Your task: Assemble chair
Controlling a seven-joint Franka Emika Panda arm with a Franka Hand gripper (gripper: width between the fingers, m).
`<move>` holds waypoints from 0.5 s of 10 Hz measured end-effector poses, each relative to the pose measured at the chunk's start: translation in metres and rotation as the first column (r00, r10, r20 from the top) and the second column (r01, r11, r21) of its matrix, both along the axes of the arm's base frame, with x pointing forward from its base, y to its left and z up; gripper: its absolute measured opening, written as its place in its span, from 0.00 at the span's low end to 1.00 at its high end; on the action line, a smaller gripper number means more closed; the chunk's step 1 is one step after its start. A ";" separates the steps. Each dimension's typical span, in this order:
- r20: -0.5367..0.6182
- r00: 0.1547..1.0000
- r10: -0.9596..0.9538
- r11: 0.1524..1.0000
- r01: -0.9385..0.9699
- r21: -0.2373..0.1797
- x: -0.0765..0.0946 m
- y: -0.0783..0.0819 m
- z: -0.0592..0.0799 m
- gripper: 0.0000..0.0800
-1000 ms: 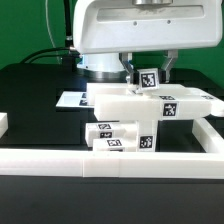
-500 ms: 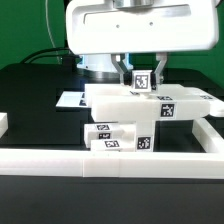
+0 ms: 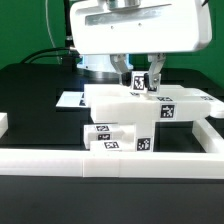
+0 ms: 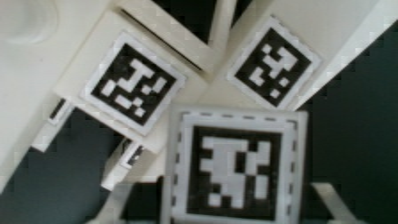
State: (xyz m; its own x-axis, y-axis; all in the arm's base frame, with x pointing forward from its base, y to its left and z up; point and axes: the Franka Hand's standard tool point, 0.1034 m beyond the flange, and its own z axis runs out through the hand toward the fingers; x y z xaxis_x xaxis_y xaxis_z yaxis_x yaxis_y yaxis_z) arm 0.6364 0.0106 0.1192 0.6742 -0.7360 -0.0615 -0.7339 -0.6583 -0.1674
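**benchrat:** Green wall [image 3: 30, 25] at the back, black surface [image 3: 30, 85] under everything. Biggest thing in shot is the white robot arm [image 3: 140, 30], hanging right over the middle. After that comes the long plain white border rail [image 3: 100, 165], which runs across the front and turns back along the exterior view's right side.

**tagspotter:** ok, and where are the chair bits?

**benchrat:** Inside the rail. A wide flat white plastic panel [image 3: 125, 100] lies level on top of a stack of white blocky plastic parts [image 3: 120, 138], with black-and-white tags facing the camera on both. The marker board [image 3: 70, 100] lies flat on the surface behind them, toward the exterior view's left, partly hidden by the panel.

**tagspotter:** what's the end effector doing?

**benchrat:** The end effector [image 3: 142, 86] is narrow, pinched on a small white tagged plastic piece [image 3: 144, 80] with a dark finger on each side. That piece stands upright over the middle of the panel and its lower end reaches the panel's top face. Can't tell if it's actually seated in anything.

**tagspotter:** wrist view any help?

**benchrat:** Not much, it's a blurry close-up. The held piece's tag [image 4: 235, 170] sits square to the lens, and two more tagged white faces [image 4: 134, 80] [image 4: 270, 62] sit tilted beyond it.
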 end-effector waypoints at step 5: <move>-0.019 0.974 -0.228 0.973 0.228 0.025 0.002 -0.003 -0.001 0.36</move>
State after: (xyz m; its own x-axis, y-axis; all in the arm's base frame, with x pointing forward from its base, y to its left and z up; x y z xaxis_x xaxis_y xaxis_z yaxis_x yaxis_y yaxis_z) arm 0.6380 0.0075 0.1182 0.4875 -0.8682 -0.0928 -0.8670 -0.4686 -0.1696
